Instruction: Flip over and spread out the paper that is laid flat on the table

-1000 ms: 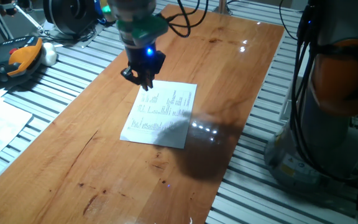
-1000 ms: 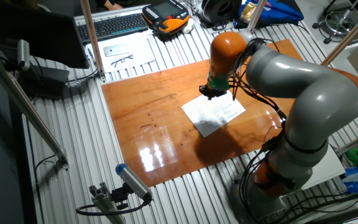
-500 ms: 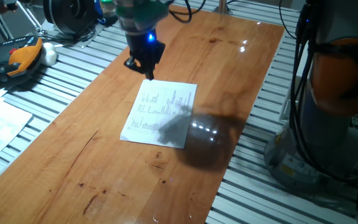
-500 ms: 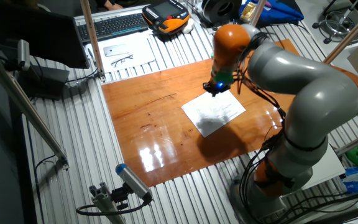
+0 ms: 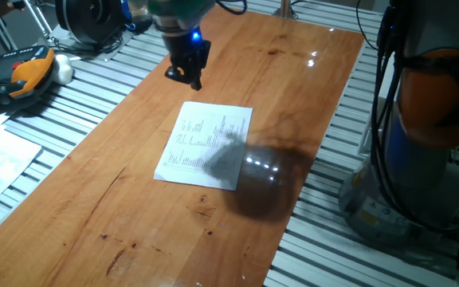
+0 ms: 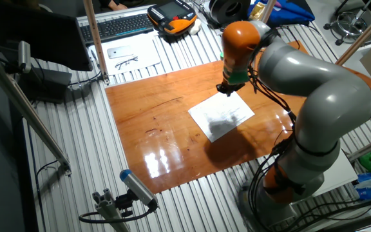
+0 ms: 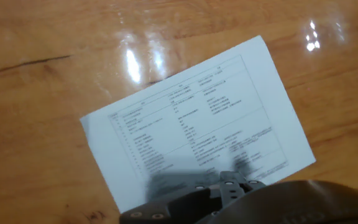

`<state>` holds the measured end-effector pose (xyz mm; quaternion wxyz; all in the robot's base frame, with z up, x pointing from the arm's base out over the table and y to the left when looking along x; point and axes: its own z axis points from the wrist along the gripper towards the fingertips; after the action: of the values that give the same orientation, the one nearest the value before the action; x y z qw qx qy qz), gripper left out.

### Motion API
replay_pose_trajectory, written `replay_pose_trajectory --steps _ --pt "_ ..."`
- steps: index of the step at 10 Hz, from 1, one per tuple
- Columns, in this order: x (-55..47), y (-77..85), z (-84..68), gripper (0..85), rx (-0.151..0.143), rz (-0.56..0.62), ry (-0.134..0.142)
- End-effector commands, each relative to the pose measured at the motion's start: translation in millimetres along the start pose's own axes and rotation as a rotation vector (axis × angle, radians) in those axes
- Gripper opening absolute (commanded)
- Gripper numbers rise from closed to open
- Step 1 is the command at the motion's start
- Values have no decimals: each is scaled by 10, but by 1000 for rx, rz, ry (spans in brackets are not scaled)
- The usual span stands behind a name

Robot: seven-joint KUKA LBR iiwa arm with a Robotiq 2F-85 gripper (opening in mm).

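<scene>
Paper (image 5: 206, 144) flat on table (image 5: 293, 72), printed side up, fingers (image 5: 190, 77) raised clear above its far edge, spread not discernible

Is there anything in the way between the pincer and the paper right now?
Nothing visible. The pincer hangs above the paper, which lies flat, printed side up, with only open air between them.

Grey arm (image 6: 321, 84), orange joints, black cables
</scene>
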<state>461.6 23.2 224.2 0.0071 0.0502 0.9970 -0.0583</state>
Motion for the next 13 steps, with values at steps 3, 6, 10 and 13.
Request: replay_pose_trajectory --steps 3,6,10,13 --pt "-9 -54 -13 0 -2 -8 -12" --pt "-31 -131 -20 0 -132 52 36" --pt "-24 -137 -19 0 -147 43 42" --pt "-21 -146 -23 0 -139 40 47"
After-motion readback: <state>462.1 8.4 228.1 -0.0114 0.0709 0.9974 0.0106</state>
